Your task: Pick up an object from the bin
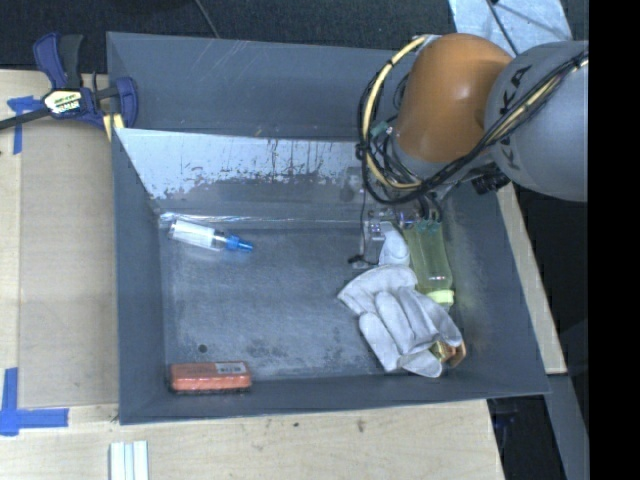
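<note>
Near the right wall of the bin (250, 88), the pincer (378, 240) hangs at the far end of a crumpled white glove (400, 316), with a pale green translucent bottle (430, 258) just beside it toward the wall; whether it is spread or pressed together cannot be told. Well apart, a bagged syringe (205, 236) lies toward the far left corner, and a reddish-brown block (210, 376) lies against the near wall by the left corner.

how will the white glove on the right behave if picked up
The white glove looks crumpled and soft, so it is probably floppy and light and would likely drape. It overlaps a small brownish thing, which might shift.
</note>
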